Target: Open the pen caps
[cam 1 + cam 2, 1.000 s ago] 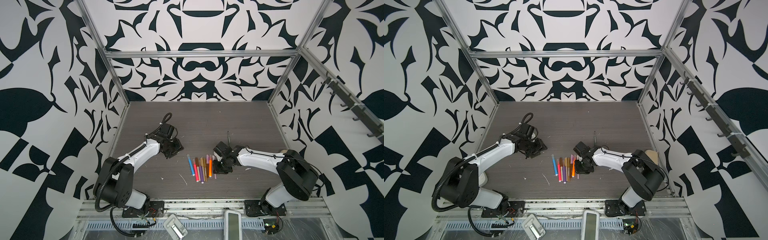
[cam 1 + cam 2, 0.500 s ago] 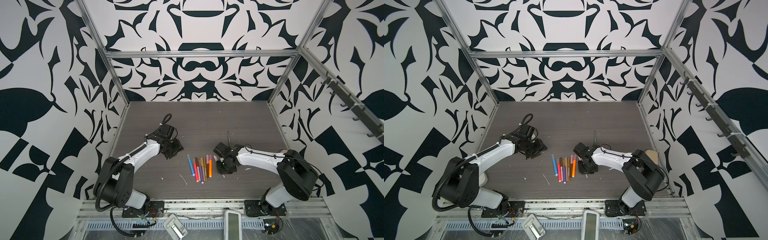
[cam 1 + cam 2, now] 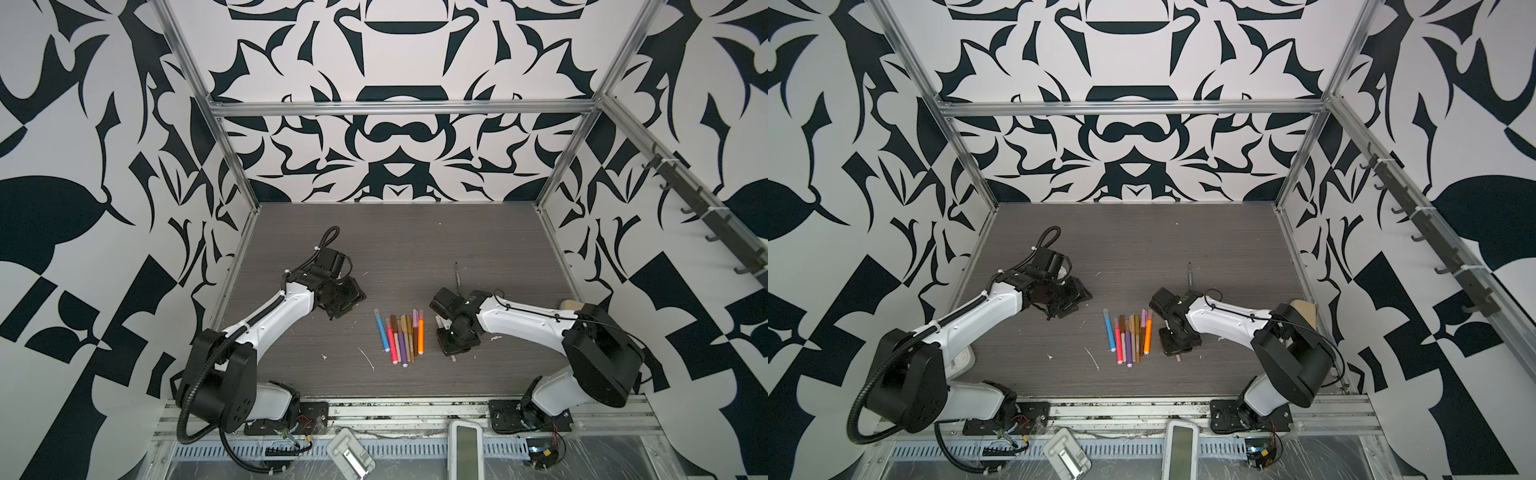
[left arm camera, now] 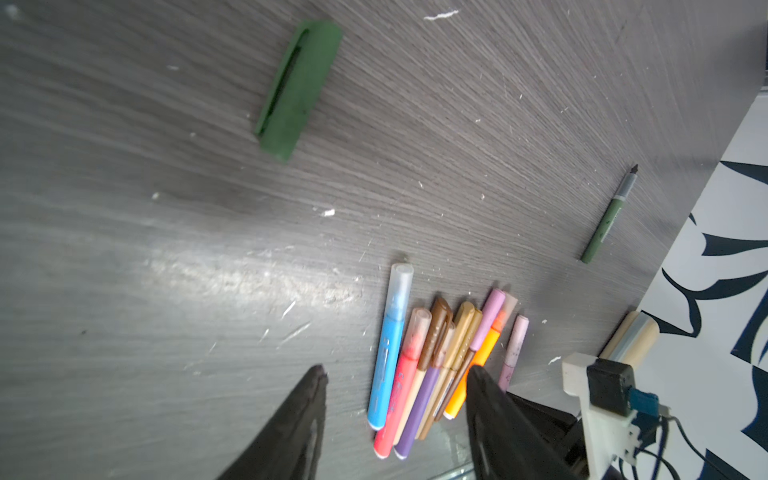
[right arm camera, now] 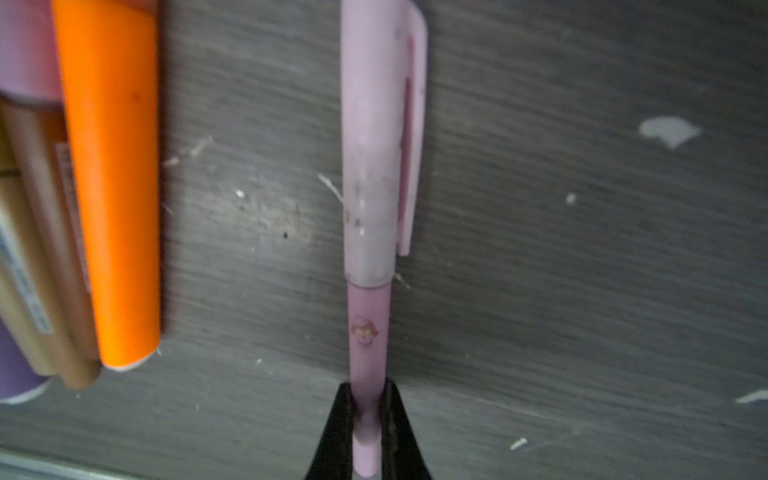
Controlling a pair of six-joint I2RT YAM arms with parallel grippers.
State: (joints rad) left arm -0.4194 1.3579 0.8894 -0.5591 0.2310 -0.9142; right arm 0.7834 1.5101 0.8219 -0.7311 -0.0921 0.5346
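Observation:
Several capped pens lie side by side mid-table in both top views. A light pink pen with its pink cap on lies apart, just right of the orange one. My right gripper is shut on this pen's barrel near the tail end. My left gripper is open and holds nothing, hovering left of the bundle. A loose green cap lies on the table. An uncapped dark green pen lies further back.
A beige roll rests against the right wall. White scraps dot the dark wood table. A white device and a clip sit on the front rail. Patterned walls enclose the table.
My right gripper's jaws have closed on the light pink pen. The left arm has hardly moved.

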